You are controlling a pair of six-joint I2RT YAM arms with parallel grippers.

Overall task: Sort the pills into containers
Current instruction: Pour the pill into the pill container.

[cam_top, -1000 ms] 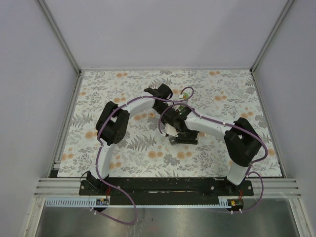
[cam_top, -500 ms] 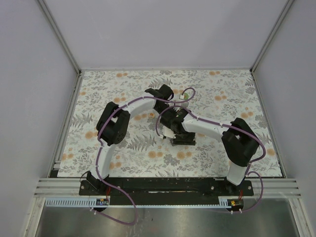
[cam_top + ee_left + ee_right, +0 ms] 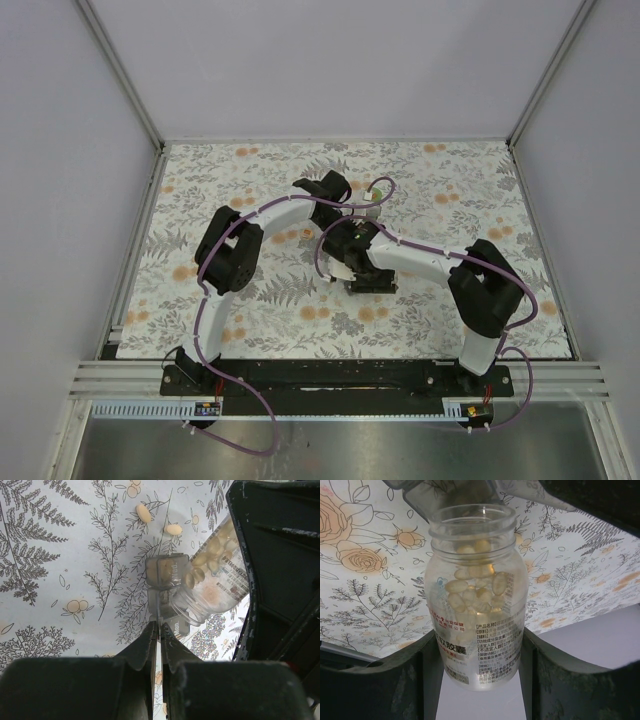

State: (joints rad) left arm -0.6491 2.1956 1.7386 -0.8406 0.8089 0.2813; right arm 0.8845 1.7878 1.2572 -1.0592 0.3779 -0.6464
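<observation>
Tilted pill bottle (image 3: 476,630), mouth at organizer (image 3: 162,572)

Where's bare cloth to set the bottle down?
Free: cloth along the back wall, and along its near edge. Crowded: centre, where the right gripper tips the bottle at the organizer the left gripper pinches; two loose pills beyond it.

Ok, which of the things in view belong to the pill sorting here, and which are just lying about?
Part of the job: pill bottle, tilted in the right gripper; pill organizer at the left gripper tips; two loose pills beside it.
Just there: floral table cover; purple cables.
</observation>
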